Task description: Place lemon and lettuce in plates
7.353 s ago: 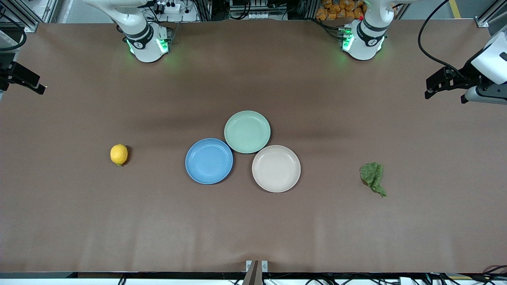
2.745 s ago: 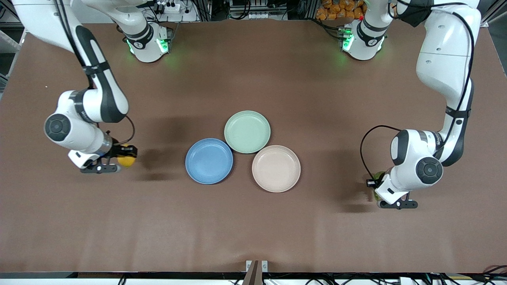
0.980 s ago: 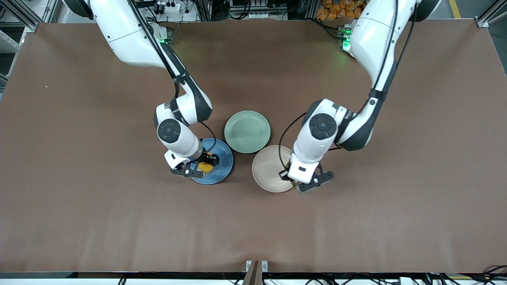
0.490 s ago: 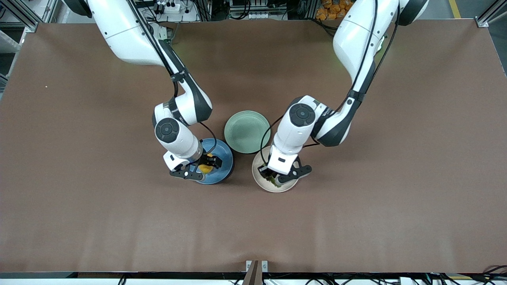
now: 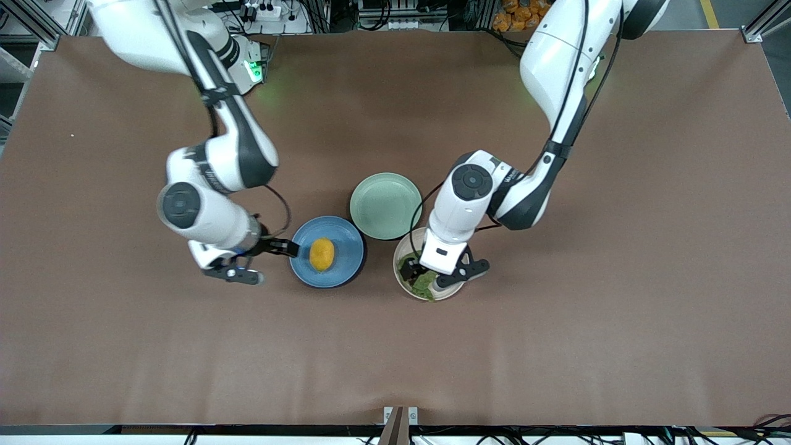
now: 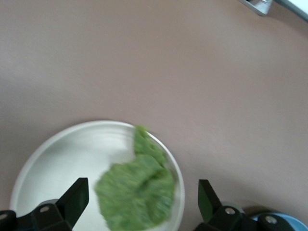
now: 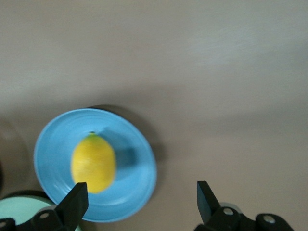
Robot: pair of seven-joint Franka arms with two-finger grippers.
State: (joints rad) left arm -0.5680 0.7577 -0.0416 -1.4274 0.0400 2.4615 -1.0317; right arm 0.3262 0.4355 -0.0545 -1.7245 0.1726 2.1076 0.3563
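Observation:
The lemon (image 5: 322, 254) lies in the blue plate (image 5: 345, 240); the right wrist view shows the lemon (image 7: 93, 163) in that plate (image 7: 137, 168) too. My right gripper (image 5: 262, 261) is open and empty, over the table beside the blue plate toward the right arm's end. The lettuce (image 5: 422, 283) lies in the beige-pink plate (image 5: 401, 254), near its rim; the left wrist view shows the leaf (image 6: 137, 190) in the plate (image 6: 57, 159). My left gripper (image 5: 442, 276) is open just above the lettuce and the plate.
A pale mint-green plate (image 5: 385, 205) stands empty, touching both other plates, farther from the front camera. The brown table (image 5: 556, 346) stretches wide toward both ends.
My right gripper let go of the lemon in the blue plate and drew away toward the right arm's end. My left gripper opened and the lettuce dropped into the beige-pink plate.

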